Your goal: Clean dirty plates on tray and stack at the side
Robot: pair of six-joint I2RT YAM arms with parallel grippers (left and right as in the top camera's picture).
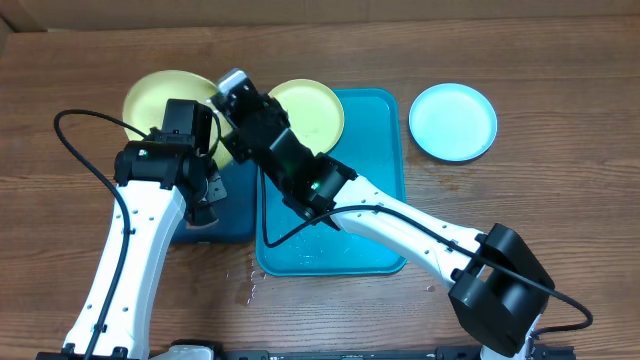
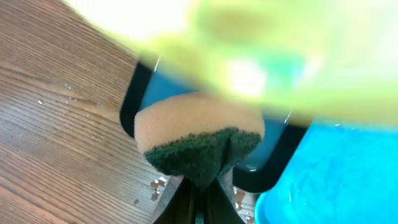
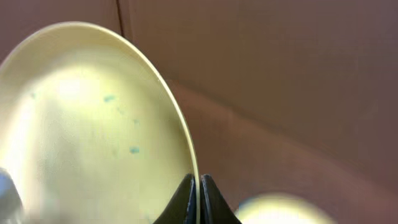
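Left gripper (image 2: pixel 202 190) clenched on sponge (image 2: pixel 199 140) over navy tray (image 1: pixel 235 215) edge, with turquoise tray (image 1: pixel 385 200) touching alongside. Right arm crosses it diagonally. Right gripper (image 3: pixel 199 183) pinches raised plate (image 1: pixel 165 100) at its rim. Second plate (image 1: pixel 315 110) sits on the tray's far corner. Third plate (image 1: pixel 452 122) lies on open table (image 1: pixel 560 200).

Brown wood-grain laminate table (image 1: pixel 570 200), grain running left-right, fills the overhead view. Plain brown cardboard-like backboard (image 1: pixel 320 8) along the far edge; the right wrist view shows a vertical seam in it. Small water droplets (image 1: pixel 246 288) on the tabletop near the front. Lighting soft, even.
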